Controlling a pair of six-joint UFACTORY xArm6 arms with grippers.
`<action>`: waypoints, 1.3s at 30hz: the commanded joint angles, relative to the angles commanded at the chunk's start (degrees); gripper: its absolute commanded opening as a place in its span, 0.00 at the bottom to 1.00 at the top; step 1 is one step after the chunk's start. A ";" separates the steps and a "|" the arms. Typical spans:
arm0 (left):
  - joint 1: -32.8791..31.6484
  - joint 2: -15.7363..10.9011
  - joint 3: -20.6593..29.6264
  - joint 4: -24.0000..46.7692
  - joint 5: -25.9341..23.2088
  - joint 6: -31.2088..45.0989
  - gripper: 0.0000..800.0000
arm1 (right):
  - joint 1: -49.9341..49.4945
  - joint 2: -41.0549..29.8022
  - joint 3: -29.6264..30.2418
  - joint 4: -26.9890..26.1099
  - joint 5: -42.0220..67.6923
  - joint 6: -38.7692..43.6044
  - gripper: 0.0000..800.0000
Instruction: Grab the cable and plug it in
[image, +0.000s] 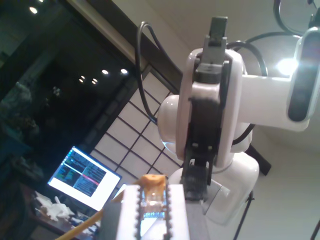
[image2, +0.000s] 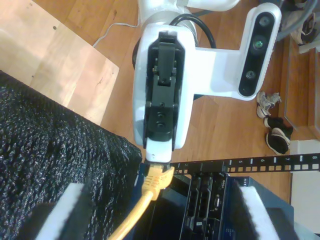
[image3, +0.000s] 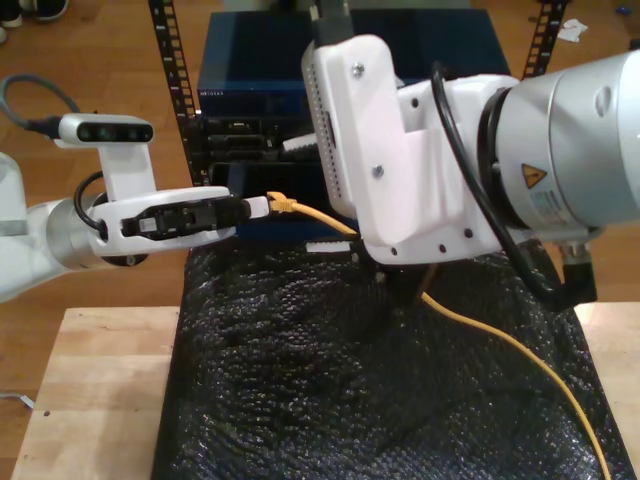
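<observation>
Between the white ribbed fingers (image: 177, 215) of my first gripper (image: 152, 210) sits the clear plug of the thin yellow-orange network cable (image3: 500, 340), clamped; its cord trails toward five o'clock in the exterior view over black bubble-wrap matting (image3: 330, 400). My second gripper (image2: 165, 215) stands wide, empty.

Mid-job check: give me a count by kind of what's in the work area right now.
yellow cable: 1
end effectors: 2 (my first end effector, shut on the plug; my second end effector, open)
black mat: 1
blue rack unit: 1
Total: 5
</observation>
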 joint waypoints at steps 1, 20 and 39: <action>0.00 0.09 -0.09 0.00 0.26 0.00 0.00 | 0.09 0.09 0.09 0.00 -0.09 0.00 0.79; -0.62 0.26 0.00 -0.09 2.29 0.09 0.01 | 1.67 1.05 1.14 0.00 -2.99 0.09 0.63; -1.32 0.18 0.00 -0.09 3.43 0.18 0.01 | 1.67 1.93 1.76 0.00 -4.04 0.35 0.34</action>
